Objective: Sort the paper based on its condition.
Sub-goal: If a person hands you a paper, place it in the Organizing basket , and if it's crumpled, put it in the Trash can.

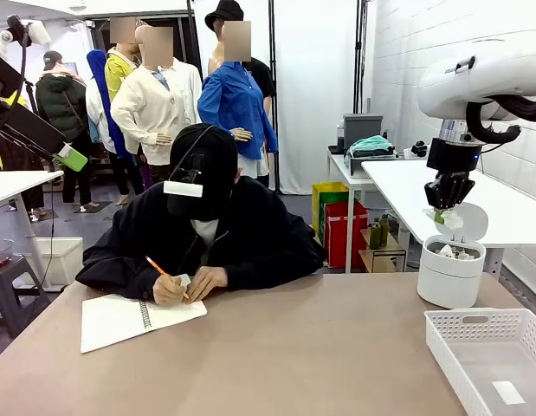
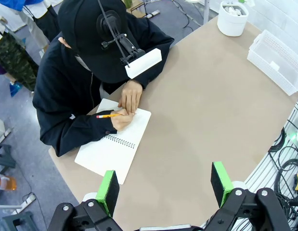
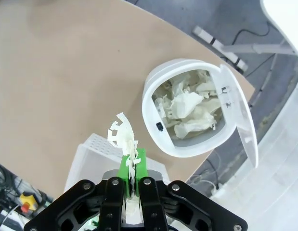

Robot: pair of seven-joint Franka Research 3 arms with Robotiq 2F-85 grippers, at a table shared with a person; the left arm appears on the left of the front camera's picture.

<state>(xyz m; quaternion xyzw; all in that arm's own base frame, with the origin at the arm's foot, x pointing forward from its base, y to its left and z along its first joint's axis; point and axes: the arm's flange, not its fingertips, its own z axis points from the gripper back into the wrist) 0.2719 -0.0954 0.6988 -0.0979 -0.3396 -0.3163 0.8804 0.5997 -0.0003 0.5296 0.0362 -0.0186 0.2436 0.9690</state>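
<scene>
My right gripper [image 3: 132, 168] is shut on a torn, crumpled piece of white paper [image 3: 122, 137], held in the air just beside and above a white round bin [image 3: 156, 127]. The bin's lid [image 3: 238, 115] is swung open and several crumpled paper wads [image 3: 189, 108] lie inside. In the front view the right gripper [image 1: 448, 204] hangs above the bin [image 1: 449, 276] at the table's far right with the paper [image 1: 449, 217] below its fingers. My left gripper [image 2: 163, 185] is open, high above the table, with nothing between its green pads [image 2: 108, 187].
A person in black writes with an orange pencil [image 1: 157, 266] in an open spiral notebook [image 1: 120, 319] at the far left of the table [image 1: 293, 355]. A white slotted basket [image 1: 493, 355] sits at the front right, next to the bin.
</scene>
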